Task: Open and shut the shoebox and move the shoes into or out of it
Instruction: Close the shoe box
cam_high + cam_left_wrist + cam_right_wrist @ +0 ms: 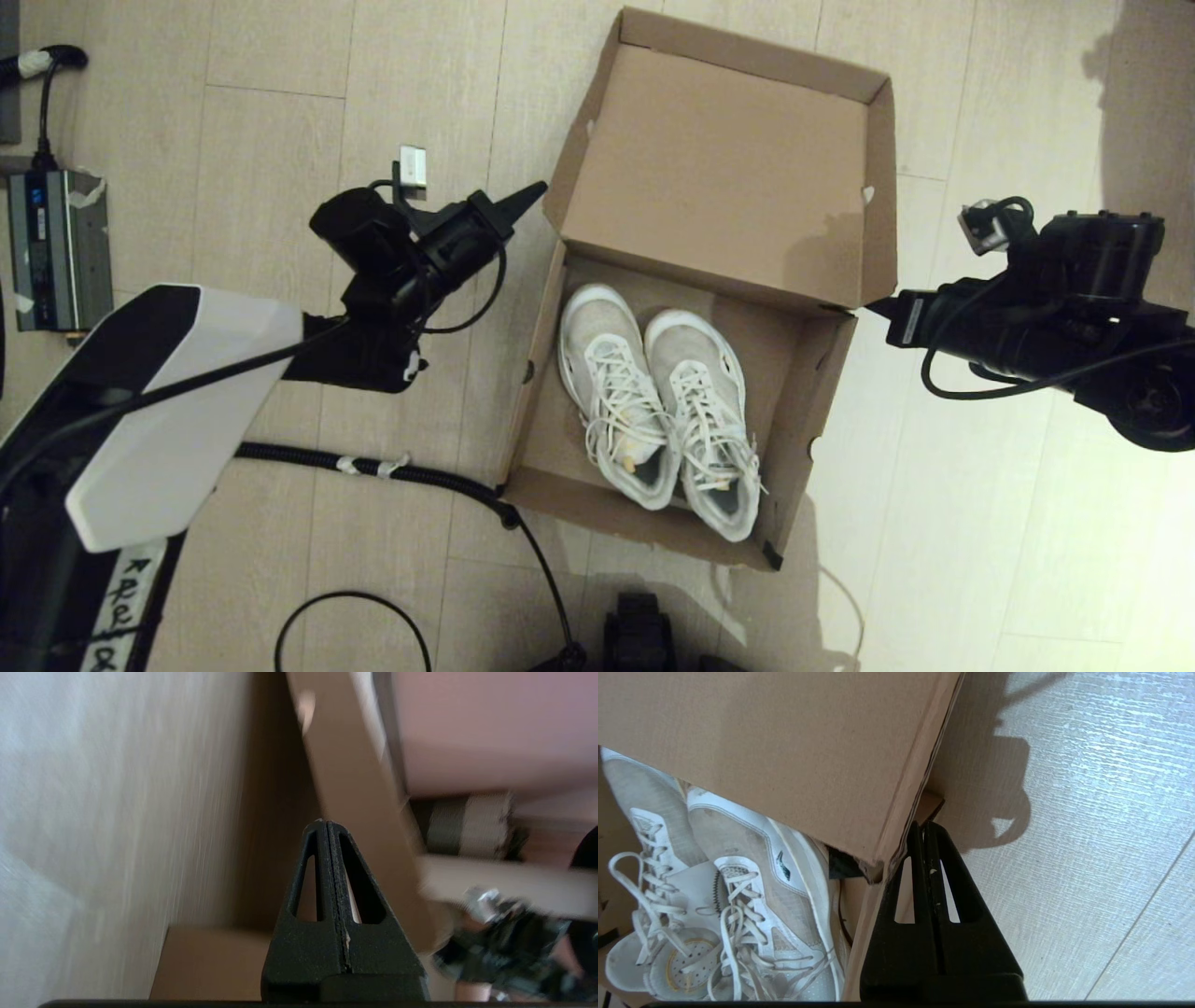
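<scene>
The brown shoebox (pixel 826 392) stands open on the floor, its hinged lid (pixel 719 177) tilted up and back. Both white sneakers (pixel 658 406) lie side by side inside, toes toward the lid. My left gripper (pixel 536 190) is shut and empty, its tip against the lid's left side flap (pixel 359 812). In the left wrist view the gripper (pixel 325 823) points along that flap. My right gripper (pixel 876 304) is shut and empty, with its tip (pixel 924 825) at the lid's right front corner (pixel 878 858), beside the sneakers (pixel 738 882).
A grey power unit (pixel 58 247) sits at the far left with a cable. A black corrugated hose (pixel 373 464) runs across the floor to the box's near left corner. My base (pixel 639 635) shows at the bottom edge.
</scene>
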Robot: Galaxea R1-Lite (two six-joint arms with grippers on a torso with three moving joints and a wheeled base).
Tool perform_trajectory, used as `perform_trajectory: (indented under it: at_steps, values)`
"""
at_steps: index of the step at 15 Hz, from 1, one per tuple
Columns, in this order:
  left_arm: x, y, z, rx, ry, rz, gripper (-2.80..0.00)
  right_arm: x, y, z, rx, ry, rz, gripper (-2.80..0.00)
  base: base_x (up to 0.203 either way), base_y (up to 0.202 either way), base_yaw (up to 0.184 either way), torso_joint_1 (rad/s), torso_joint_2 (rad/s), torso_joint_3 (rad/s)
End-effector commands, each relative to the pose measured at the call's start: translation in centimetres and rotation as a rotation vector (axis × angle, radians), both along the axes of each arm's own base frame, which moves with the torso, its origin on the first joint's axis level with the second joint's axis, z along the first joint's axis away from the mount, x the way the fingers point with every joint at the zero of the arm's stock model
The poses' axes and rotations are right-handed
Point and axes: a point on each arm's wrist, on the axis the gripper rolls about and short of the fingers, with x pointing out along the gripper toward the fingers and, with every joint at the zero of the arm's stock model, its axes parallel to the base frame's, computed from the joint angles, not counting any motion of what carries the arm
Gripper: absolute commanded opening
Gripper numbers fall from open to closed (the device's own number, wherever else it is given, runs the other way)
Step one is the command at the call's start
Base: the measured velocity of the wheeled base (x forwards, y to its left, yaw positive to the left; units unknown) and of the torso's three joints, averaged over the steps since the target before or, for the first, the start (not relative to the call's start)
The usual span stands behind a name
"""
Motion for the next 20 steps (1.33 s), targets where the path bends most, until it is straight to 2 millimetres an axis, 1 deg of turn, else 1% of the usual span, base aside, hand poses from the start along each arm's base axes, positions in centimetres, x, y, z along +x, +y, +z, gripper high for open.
perform_trajectory:
  at_steps: [1, 4, 7, 10, 14, 16, 18, 20]
  values:
    - [0.5, -0.9, -1.6, 0.02, 0.012, -0.009, -2.8, 0.0, 0.0, 0.1, -0.003, -0.008, -0.007, -2.8, 0.0, 0.0, 0.0, 0.0, 0.0, 0.0]
    - [0.8, -2.3, -2.4, 0.026, 0.021, -0.033, -2.8, 0.2, 0.2, 0.2, -0.006, -0.013, -0.013, -2.8, 0.0, 0.0, 0.0, 0.0, 0.0, 0.0]
    - [1.1, -2.8, -2.8, 0.032, 0.035, -0.042, -2.8, 0.9, 0.2, 0.1, -0.018, -0.022, -0.012, -2.8, 0.0, 0.0, 0.0, 0.0, 0.0, 0.0]
    - [0.9, -2.4, -3.5, 0.043, 0.063, -0.037, -2.8, 1.7, 0.1, 0.4, -0.018, -0.035, -0.018, -2.8, 0.0, 0.0, 0.0, 0.0, 0.0, 0.0]
    - [-0.3, -1.2, -4.5, 0.096, 0.114, -0.09, -2.8, 2.6, -0.5, 0.2, -0.017, -0.037, -0.035, -2.8, 0.0, 0.0, 0.0, 0.0, 0.0, 0.0]
    - [-0.7, -1.0, -4.8, 0.104, 0.131, -0.097, -2.8, 3.1, -0.7, 0.1, -0.016, -0.038, -0.04, -2.8, 0.0, 0.0, 0.0, 0.0, 0.0, 0.0]
    - [-1.2, -0.9, -5.5, 0.108, 0.147, -0.098, -2.8, 3.4, -1.6, 0.3, -0.017, -0.047, -0.066, -2.8, 0.0, 0.0, 0.0, 0.0, 0.0, 0.0]
    - [-2.0, -0.7, -6.0, 0.116, 0.173, -0.102, -2.8, 4.1, -3.5, 0.7, -0.014, -0.065, -0.11, -2.8, 0.0, 0.0, 0.0, 0.0, 0.0, 0.0]
